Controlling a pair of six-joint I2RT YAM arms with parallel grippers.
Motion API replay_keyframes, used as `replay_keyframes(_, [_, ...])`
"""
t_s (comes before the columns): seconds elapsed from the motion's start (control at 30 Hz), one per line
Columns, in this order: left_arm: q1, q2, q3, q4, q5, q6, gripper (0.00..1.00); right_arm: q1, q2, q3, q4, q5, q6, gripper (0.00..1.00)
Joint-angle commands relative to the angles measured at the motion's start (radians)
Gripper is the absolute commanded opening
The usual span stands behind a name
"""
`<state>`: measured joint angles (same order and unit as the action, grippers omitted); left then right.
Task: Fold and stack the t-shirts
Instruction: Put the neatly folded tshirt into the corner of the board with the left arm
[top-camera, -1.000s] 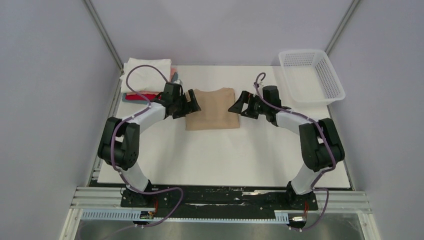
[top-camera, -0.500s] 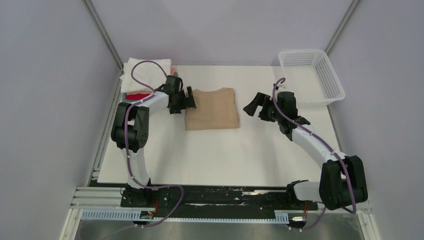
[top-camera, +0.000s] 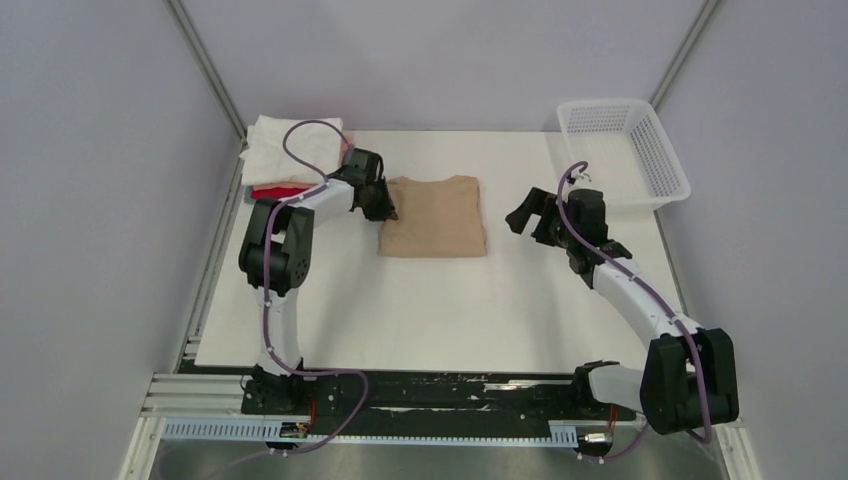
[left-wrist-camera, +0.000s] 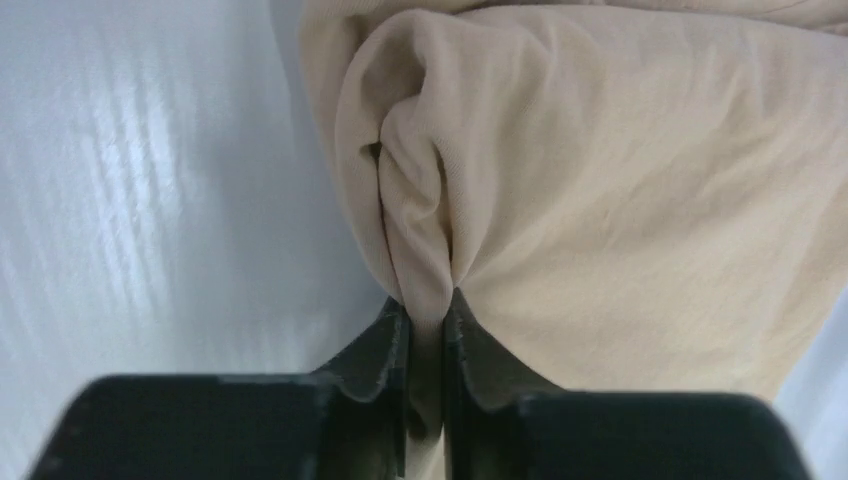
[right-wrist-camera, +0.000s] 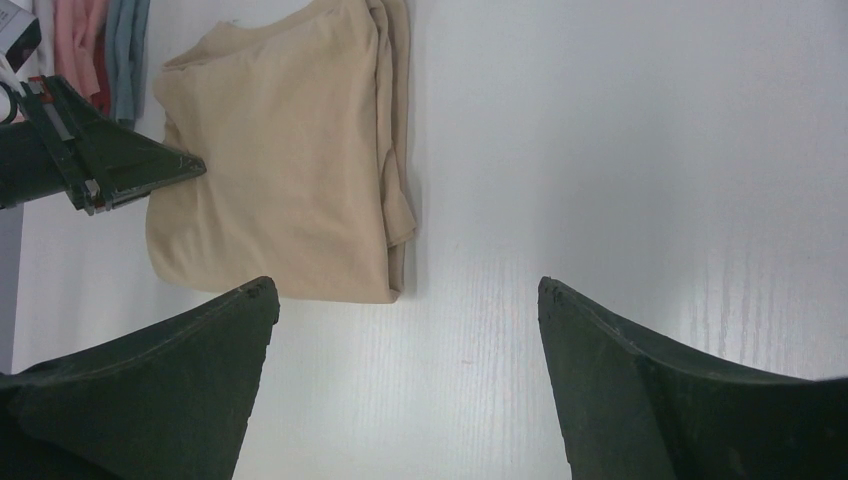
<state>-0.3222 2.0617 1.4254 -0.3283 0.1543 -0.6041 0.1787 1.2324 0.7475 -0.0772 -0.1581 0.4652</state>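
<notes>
A white table (top-camera: 440, 310) is enclosed by grey walls (top-camera: 440, 60). At upper centre, the folded tan t-shirt (top-camera: 433, 215) is pinched at its left edge by the left gripper (left-wrist-camera: 428, 310), previously open; the right gripper (right-wrist-camera: 405, 288), drawn back rightward, is held apart.

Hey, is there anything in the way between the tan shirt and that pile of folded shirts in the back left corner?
Nothing visible besides the arm itself: the left gripper, pinched on the tan t-shirt at its left edge, is all that lies between it and the stack of folded shirts.
</notes>
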Motion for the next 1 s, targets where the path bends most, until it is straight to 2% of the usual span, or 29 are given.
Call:
replay_keyframes(0.0, [-0.026, 0.078, 0.091, -0.126, -0.075, 0.000, 0.02, -0.011, -0.050, -0.009, 0.002, 0.003, -0.032, 1.00])
replay_keyframes(0.17, [-0.028, 0.073, 0.151, -0.156, -0.234, 0.102, 0.00, -0.019, -0.066, -0.022, 0.003, 0.044, -0.046, 1.00])
replay_keyframes(0.53, [-0.027, -0.040, 0.238, -0.026, -0.583, 0.563, 0.00, -0.025, -0.064, -0.027, 0.023, 0.062, -0.063, 1.00])
replay_keyframes(0.97, [0.018, -0.092, 0.354, 0.073, -0.695, 0.838, 0.00, -0.035, -0.026, -0.013, 0.033, 0.055, -0.063, 1.00])
